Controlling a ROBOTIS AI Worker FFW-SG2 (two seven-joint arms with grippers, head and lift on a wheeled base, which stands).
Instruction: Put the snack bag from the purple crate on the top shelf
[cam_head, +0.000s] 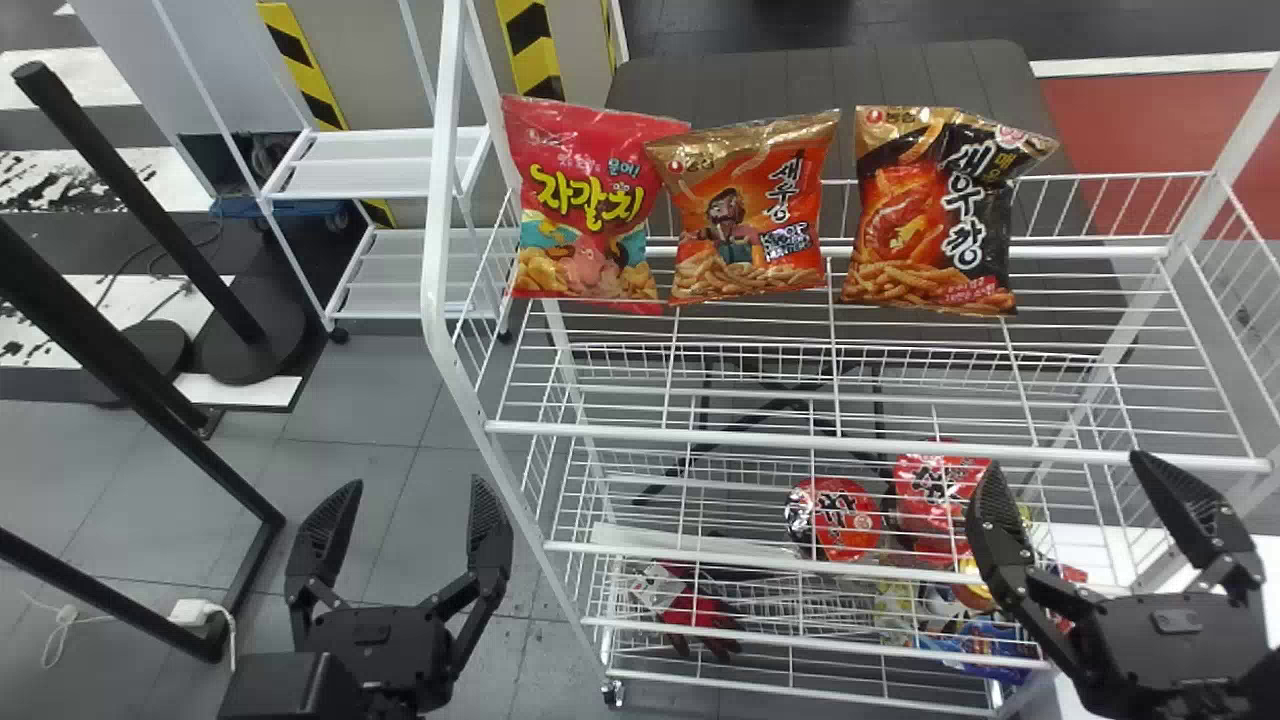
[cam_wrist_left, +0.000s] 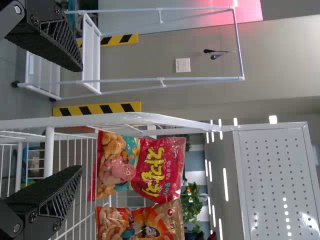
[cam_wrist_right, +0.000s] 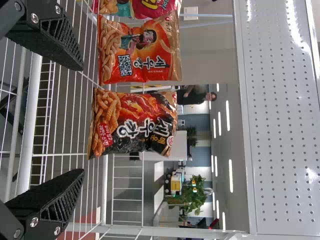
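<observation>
on the wire top shelf (cam_head: 870, 443), three snack bags (cam_head: 748, 215) are propped upright side by side, the placing seemingly finished, with nothing held by the left gripper (cam_head: 418, 488) or right gripper (cam_head: 1065, 467), both spread wide.

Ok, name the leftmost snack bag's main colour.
The bag is mainly red, seen best in the head view.

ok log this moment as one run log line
top shelf: three snack bags in a row | left gripper: fingers open, empty | right gripper: fingers open, empty | bag contact: none
</observation>
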